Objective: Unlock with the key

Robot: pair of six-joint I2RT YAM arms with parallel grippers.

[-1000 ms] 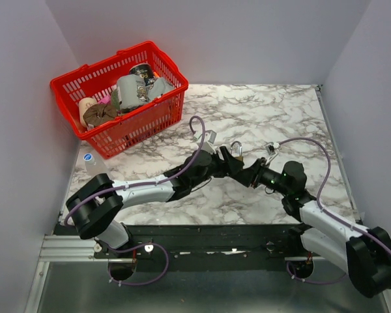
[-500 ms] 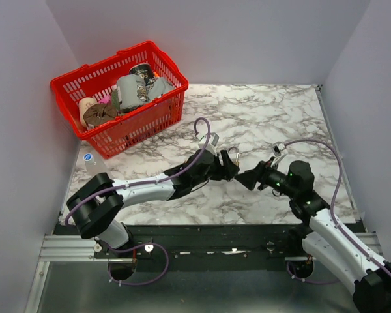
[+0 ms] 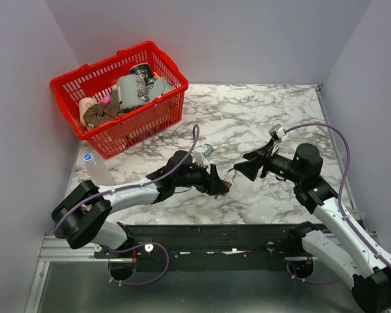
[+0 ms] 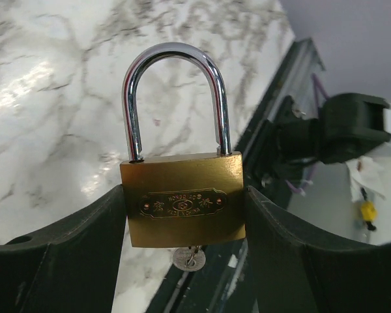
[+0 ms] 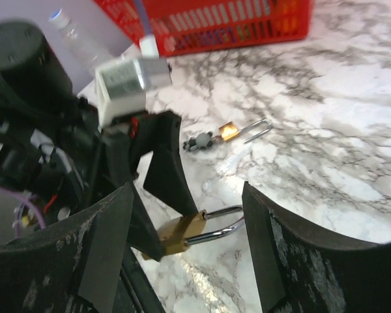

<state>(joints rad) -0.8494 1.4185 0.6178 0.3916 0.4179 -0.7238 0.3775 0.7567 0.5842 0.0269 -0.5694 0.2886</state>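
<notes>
My left gripper is shut on a brass padlock, one finger on each side of its body and the silver shackle pointing away. A small silver round piece sticks out under the padlock's bottom. From above, the left gripper holds this padlock low over the marble near the front. My right gripper stands open just to its right, with nothing between its fingers; the held padlock lies ahead of them. The key, dark-headed, rests on the marble beside a second small padlock.
A red basket full of items stands at the back left, with a plastic bottle standing in front of it. The metal rail runs along the table's near edge. Grey walls close off both sides.
My right gripper has opened and risen, away from the padlock. The left arm has brought the padlock toward the near edge and turned it.
</notes>
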